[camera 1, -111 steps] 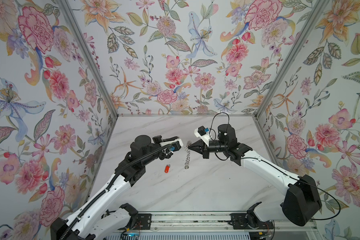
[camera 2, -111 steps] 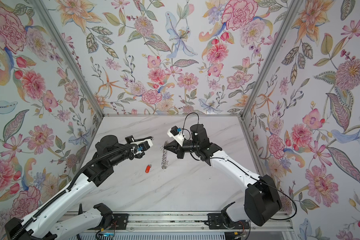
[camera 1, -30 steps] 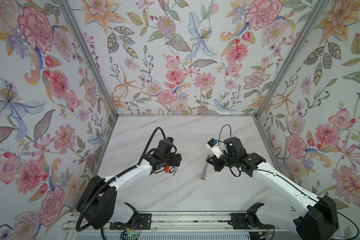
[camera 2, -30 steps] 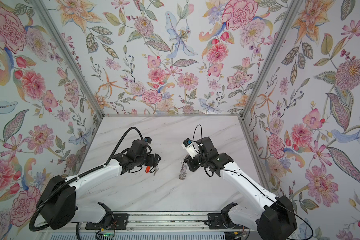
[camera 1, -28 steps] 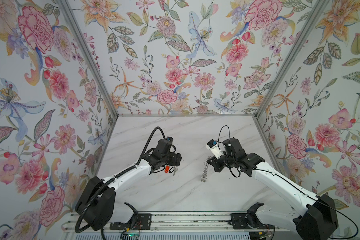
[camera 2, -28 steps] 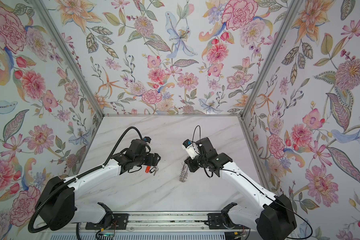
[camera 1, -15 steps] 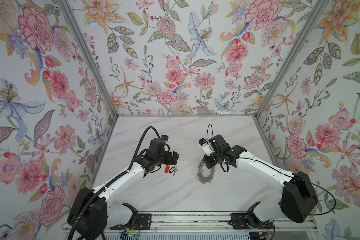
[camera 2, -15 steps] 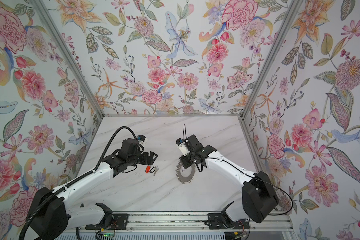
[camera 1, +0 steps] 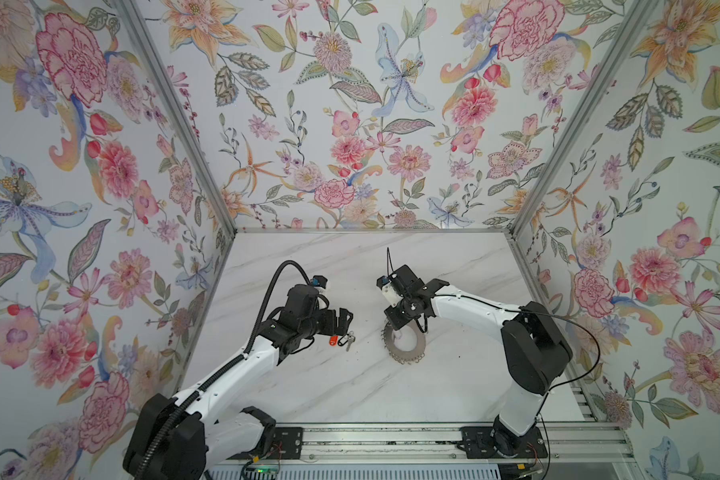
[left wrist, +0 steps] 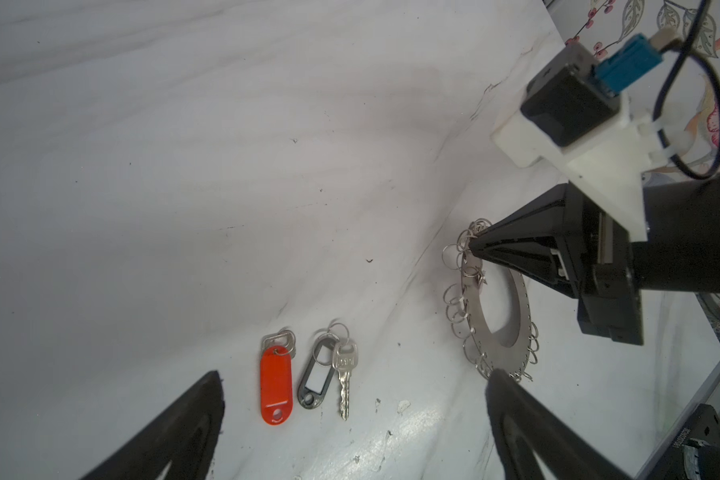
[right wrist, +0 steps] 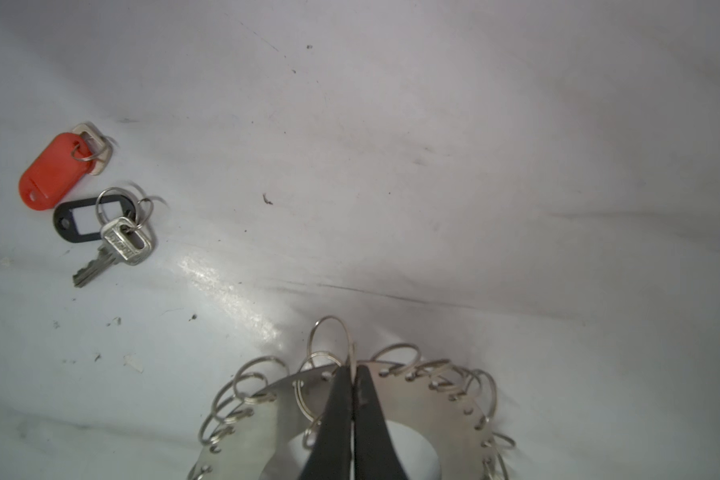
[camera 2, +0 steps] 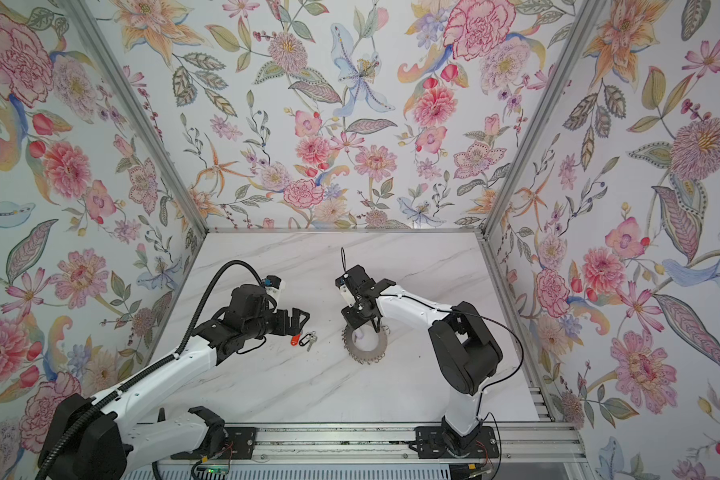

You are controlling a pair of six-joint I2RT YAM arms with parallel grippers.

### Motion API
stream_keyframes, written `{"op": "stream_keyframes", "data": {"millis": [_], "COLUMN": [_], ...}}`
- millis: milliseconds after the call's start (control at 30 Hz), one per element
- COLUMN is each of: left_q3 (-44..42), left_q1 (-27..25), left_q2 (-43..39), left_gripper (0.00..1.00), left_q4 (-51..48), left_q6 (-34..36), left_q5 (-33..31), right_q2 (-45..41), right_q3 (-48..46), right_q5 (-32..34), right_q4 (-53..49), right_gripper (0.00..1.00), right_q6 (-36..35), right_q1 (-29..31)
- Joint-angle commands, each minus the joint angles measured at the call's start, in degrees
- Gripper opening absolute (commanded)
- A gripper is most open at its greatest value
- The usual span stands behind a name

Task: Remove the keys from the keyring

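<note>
The keyring (camera 1: 404, 352) (camera 2: 366, 351), a flat silver ring edged with wire loops, rests on the marble table. My right gripper (camera 1: 395, 328) (right wrist: 351, 371) is shut on one wire loop at its rim (right wrist: 433, 399). Two of the keys lie loose on the table to its left. They are an orange-red fob (camera 1: 332, 340) (left wrist: 276, 388) (right wrist: 53, 170) and a black-rimmed tag (left wrist: 316, 382) (right wrist: 82, 222) with a small silver key (left wrist: 344, 374) (right wrist: 117, 247). My left gripper (camera 1: 347, 319) (left wrist: 354, 376) is open just above and left of them, holding nothing.
The floral walls close in the table on three sides. A metal rail (camera 1: 391, 440) carrying both arm bases runs along the front edge. The right arm's elbow (camera 1: 533, 353) stands right of the keyring.
The keyring hung edge-on from my right gripper; it now lies on the table, farther right and nearer the front. My left gripper opened wider and came down, leaving the black-tagged key beside the orange fob.
</note>
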Motion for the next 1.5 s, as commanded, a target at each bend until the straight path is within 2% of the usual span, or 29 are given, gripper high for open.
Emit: {"op": "stream_keyframes", "data": {"millis": [0,133,200,300,467,567,700,800,933,1067,1100,1200,1300,1333,1467], "left_q3": [-0.83,-0.71,-0.24,-0.08,1.23,-0.21,-6.58,-10.98,-15.37,-19.11,-20.16,-22.51,-22.82,-21.56,-19.64], "left_q1": [1.15,1.79,1.76,2.17,3.36,5.36,9.81,15.57,17.97,19.11,19.66,21.65,23.23,23.33,23.88], "left_q2": [-0.87,-1.11,-0.98,-1.30,-2.22,-2.94,-4.46,-5.16,-1.66,3.78,5.09,9.12,13.36,14.52,18.15], "left_gripper": [0.99,0.99,0.99,0.99,0.99,0.99,0.99,0.99,0.99,0.99,0.99,0.99,0.99,0.99,0.99], "left_q4": [1.02,0.50,-0.22,-0.84,-1.89,0.36,10.57,20.26,35.08,47.90,51.61,61.42,67.92,66.94,69.79], "left_q6": [1.17,2.21,3.33,5.26,10.26,12.97,17.74,18.46,22.83,27.97,28.34,29.20,29.64,29.85,30.69], "left_q5": [2.04,1.35,-0.16,-3.40,-16.87,-24.31,-33.24,-30.24,-31.41,-34.08,-34.51,-32.14,-28.42,-27.78,-26.11], "right_q2": [2.25,3.60,3.26,0.96,-8.04,-16.07,-28.57,-35.89,-38.93,-36.04,-35.26,-33.65,-30.18,-28.81,-25.09], "right_q3": [2.99,3.93,3.70,2.42,-4.07,-11.23,-22.84,-31.45,-40.32,-46.12,-45.02,-48.21,-52.69,-53.38,-52.38], "right_q5": [0.99,0.83,0.17,-0.90,-4.01,-5.62,-5.05,-3.60,0.77,7.08,7.36,9.13,6.35,5.40,1.33], "right_q4": [-0.24,-0.24,-0.14,-0.17,1.29,5.90,16.09,26.29,39.48,53.51,52.21,60.67,73.13,76.65,78.06], "right_gripper": [0.00,0.04,0.16,0.25,0.35,0.43,0.65,0.80,0.98,0.99,0.99,0.99,0.99,0.99,0.99], "right_q6": [1.53,1.64,1.64,1.56,-0.32,-1.71,-2.27,-1.54,-0.57,-1.13,-0.64,-5.75,-7.36,-8.52,-8.10], "right_q1": [0.40,0.25,0.01,-0.68,-3.18,-7.79,-13.47,-18.33,-23.50,-27.85,-29.49,-31.31,-33.89,-34.12,-36.17]}}
